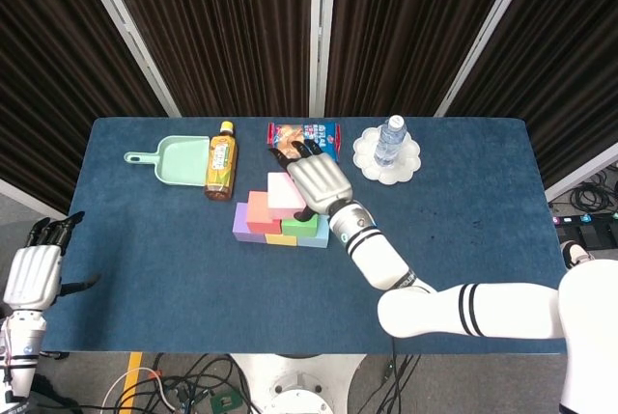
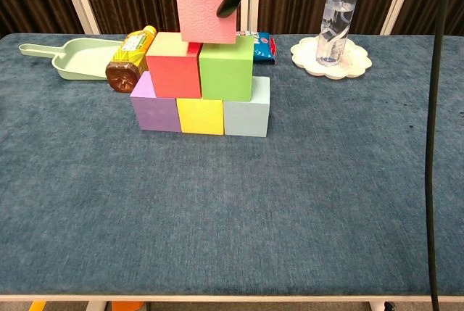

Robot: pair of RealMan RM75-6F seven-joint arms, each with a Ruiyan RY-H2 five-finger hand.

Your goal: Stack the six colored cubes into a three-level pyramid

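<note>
Right hand (image 1: 317, 180), fingers pinching the pink cube (image 2: 206, 3), is capping the pyramid; next: centring over red cube (image 2: 173, 65) and green cube (image 2: 226, 68).

Head view high, looking down; chest view low, near – both share cube stack (image 1: 280, 216).

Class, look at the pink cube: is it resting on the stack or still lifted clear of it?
Lifted. In the chest view the pink foam cube hangs in the right hand, its bottom edge above the red cube and green cube.
</note>
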